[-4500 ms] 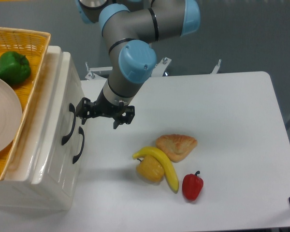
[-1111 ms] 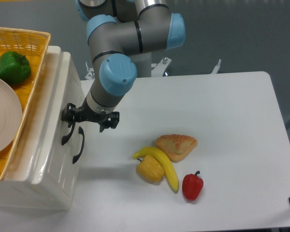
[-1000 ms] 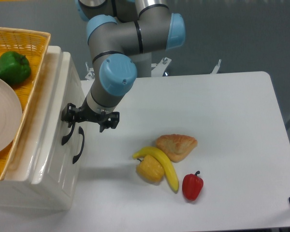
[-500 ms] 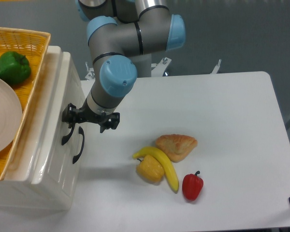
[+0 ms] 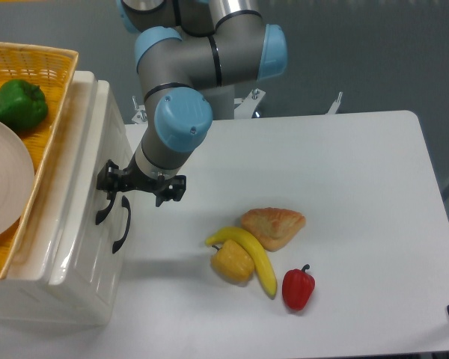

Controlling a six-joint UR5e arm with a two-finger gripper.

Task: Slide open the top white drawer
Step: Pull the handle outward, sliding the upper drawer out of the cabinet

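The cream-white cabinet (image 5: 75, 247) stands at the left with two curved black handles on its front. The top white drawer (image 5: 97, 149) looks shut, and its handle (image 5: 103, 211) is the one nearer the cabinet top. The lower drawer's handle (image 5: 121, 228) is just to the right of it. My gripper (image 5: 133, 191) is right against the drawer front with its jaws spread. Its left finger (image 5: 105, 179) sits at the upper end of the top handle and its right finger (image 5: 173, 187) hangs over the table. I cannot tell whether the finger is hooked behind the handle.
A yellow woven basket (image 5: 52, 90) on the cabinet holds a green pepper (image 5: 16, 105) and a white plate (image 5: 4, 187). On the table lie a banana (image 5: 254, 258), a yellow pepper (image 5: 232, 263), a pastry (image 5: 274, 224) and a red pepper (image 5: 298, 289).
Since the earliest frame the gripper has moved left to the top handle. Over the last second it has crept a hair to the right; the drawer shows no visible movement.
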